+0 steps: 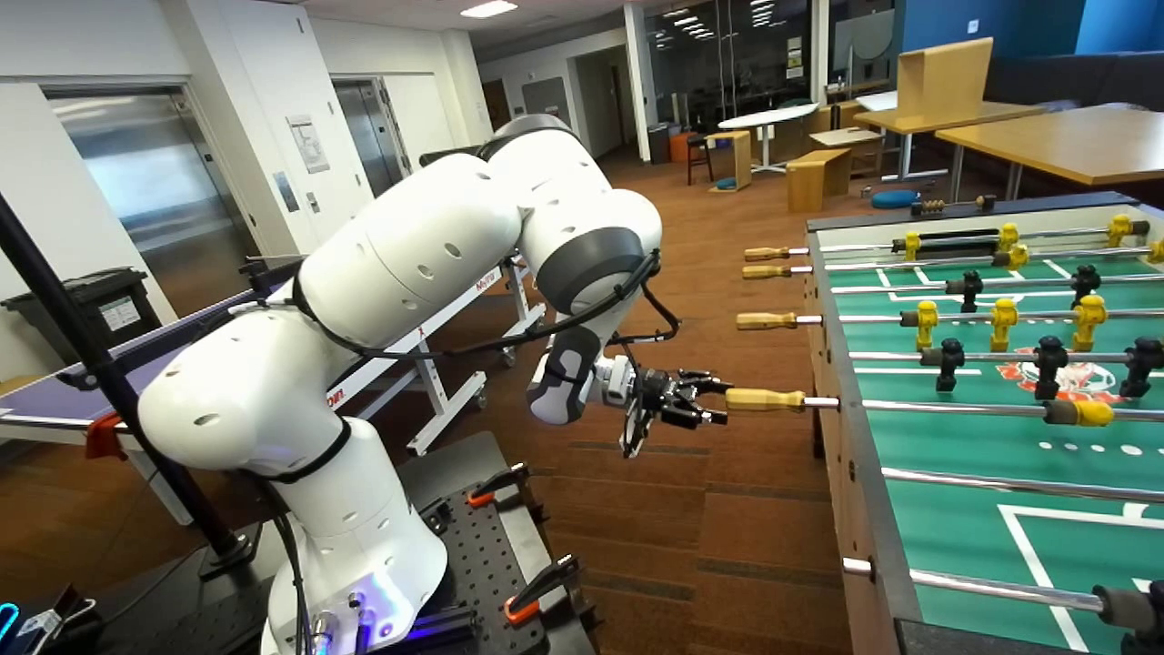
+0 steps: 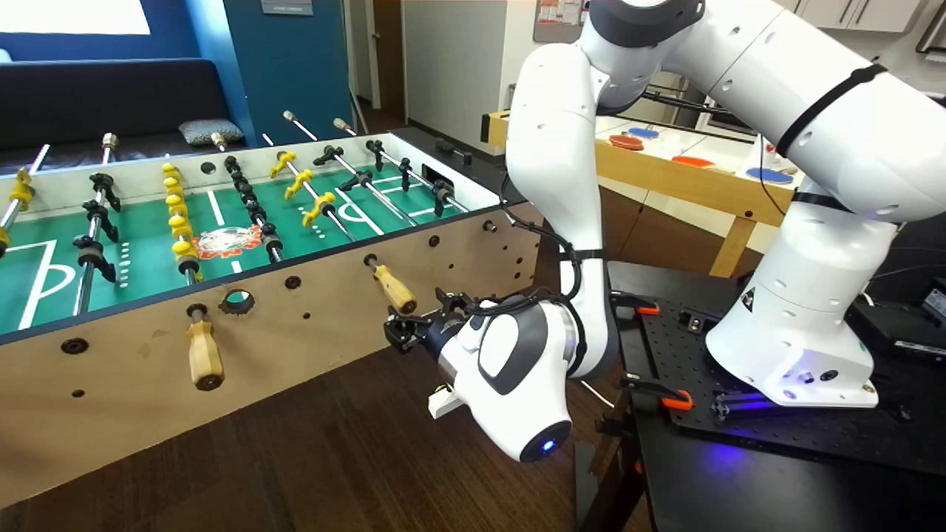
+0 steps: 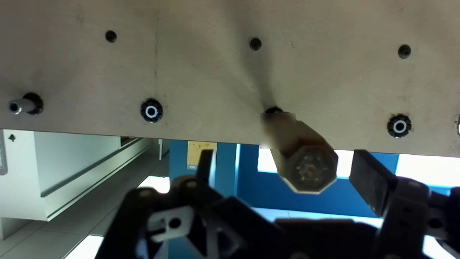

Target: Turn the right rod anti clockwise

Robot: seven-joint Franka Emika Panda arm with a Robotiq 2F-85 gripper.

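Pincer (image 1: 722,402) spread apart, just beside free end of wooden rod handle (image 1: 767,399).

- Over there, steel elevator doors (image 1: 145,173) gleam in a white wall (image 1: 91,36).
- A black bin (image 1: 86,314) stands near a purple-topped ping-pong table (image 1: 45,398).
- Brown carpet (image 1: 773,537) stretches back toward a dark glass wall (image 1: 705,55).
- Far off stands a white-topped pedestal table (image 1: 768,116).
- A dark upholstered bench (image 2: 96,103), patterned cushion (image 2: 211,131) on it, runs along a blue wall (image 2: 174,33).
- Above it, a bright white rectangle (image 2: 66,15), window or screen, I can't tell.
- A ceiling light (image 1: 488,9) glows overhead.
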